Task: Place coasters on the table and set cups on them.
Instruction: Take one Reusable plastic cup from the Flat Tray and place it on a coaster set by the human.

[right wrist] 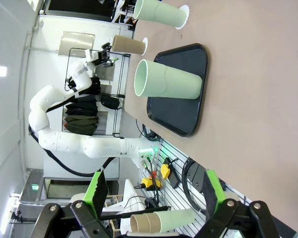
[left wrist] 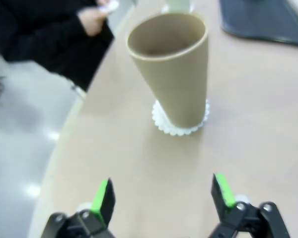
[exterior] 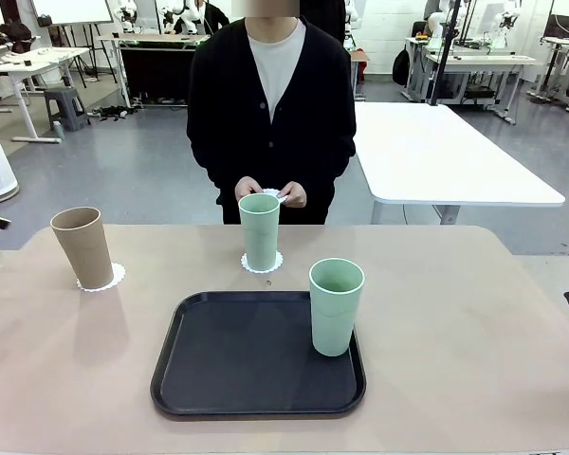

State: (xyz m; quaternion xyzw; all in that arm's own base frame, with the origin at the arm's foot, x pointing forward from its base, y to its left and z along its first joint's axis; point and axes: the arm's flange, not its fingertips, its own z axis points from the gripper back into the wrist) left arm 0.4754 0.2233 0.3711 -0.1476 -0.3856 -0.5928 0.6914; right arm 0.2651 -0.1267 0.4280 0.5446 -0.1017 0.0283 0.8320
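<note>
Two cups are set. The brown cup (exterior: 82, 246) stands on its coaster (exterior: 103, 278) at the table's left, and a mint cup (exterior: 260, 230) stands on a second coaster (exterior: 262, 264) near the far edge. The last mint cup (exterior: 336, 305) stands on the black tray (exterior: 237, 355) — no coaster under it.

The person's hands (exterior: 293, 196) hold something small and white, probably the third coaster. We judge that laying it is the step in hand; next, the trayed cup must be carried upright onto it.

Our left gripper (left wrist: 161, 191) faces the brown cup, apart from it, jaws spread and empty. Our right gripper (right wrist: 155, 186) is likewise wide open.

The table (exterior: 455, 322) is matte tan — beyond it are grey floor and a white table (exterior: 455, 156).
</note>
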